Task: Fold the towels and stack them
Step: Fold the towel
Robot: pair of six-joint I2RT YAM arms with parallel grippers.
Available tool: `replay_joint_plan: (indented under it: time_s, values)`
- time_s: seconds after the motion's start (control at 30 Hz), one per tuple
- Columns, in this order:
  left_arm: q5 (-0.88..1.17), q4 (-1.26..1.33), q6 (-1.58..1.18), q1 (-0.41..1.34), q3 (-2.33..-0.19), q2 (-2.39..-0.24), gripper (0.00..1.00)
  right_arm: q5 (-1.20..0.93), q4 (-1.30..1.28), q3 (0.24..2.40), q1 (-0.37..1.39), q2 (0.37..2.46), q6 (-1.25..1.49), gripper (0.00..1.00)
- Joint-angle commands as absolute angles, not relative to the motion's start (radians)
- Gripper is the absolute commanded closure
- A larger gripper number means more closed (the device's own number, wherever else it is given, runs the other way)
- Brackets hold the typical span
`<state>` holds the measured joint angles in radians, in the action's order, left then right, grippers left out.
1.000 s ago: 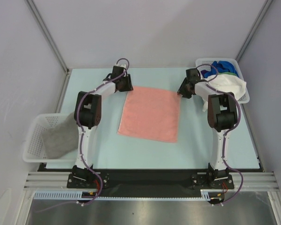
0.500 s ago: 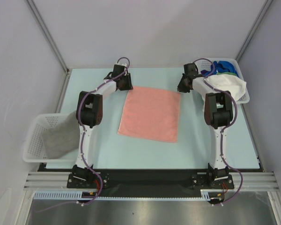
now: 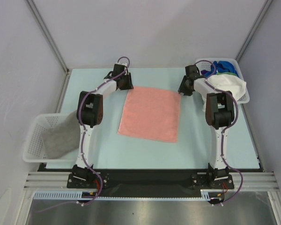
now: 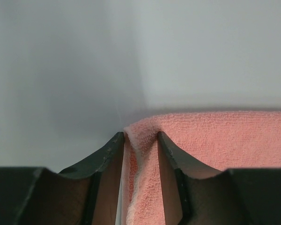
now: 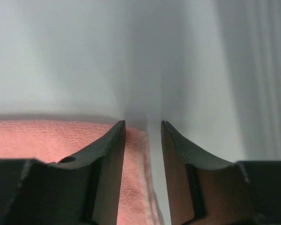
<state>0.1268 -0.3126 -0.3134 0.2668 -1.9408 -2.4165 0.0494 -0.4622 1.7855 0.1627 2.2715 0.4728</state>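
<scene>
The salmon-pink towel (image 3: 151, 114) lies flat at the middle of the worktop (image 3: 196, 140). The left gripper (image 4: 140, 136) sits at the towel's 11 o'clock corner, its jaws part open around a raised pinch of cloth. The right gripper (image 5: 143, 124) is at the 1 o'clock corner with jaws apart; the hem lies in the gap, ungripped. For a clean fold, both should close on their corners first. Then both should lift together and carry the far edge level toward 6 o'clock, so the hems meet.
</scene>
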Motion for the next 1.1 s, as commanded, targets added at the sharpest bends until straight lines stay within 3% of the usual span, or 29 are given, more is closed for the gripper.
replay_joint_plan:
  time_s: [0.0, 0.43, 0.77, 1.07]
  values:
    - [0.123, -0.373, -0.321, 0.265, -1.988, -2.456, 0.6, 0.064, -0.454, 1.769, 0.155, 2.186, 0.446, 0.58]
    - [0.118, -0.393, -0.325, 0.265, -1.982, -2.454, 0.58, 0.067, -0.264, 1.517, 0.158, 2.017, 0.477, 0.47]
    - [0.127, -0.376, -0.331, 0.265, -1.968, -2.451, 0.58, 0.063, -0.27, 1.516, 0.172, 2.026, 0.457, 0.46]
    - [0.135, -0.388, -0.327, 0.264, -1.987, -2.464, 0.58, 0.083, -0.397, 1.653, 0.198, 2.157, 0.43, 0.49]
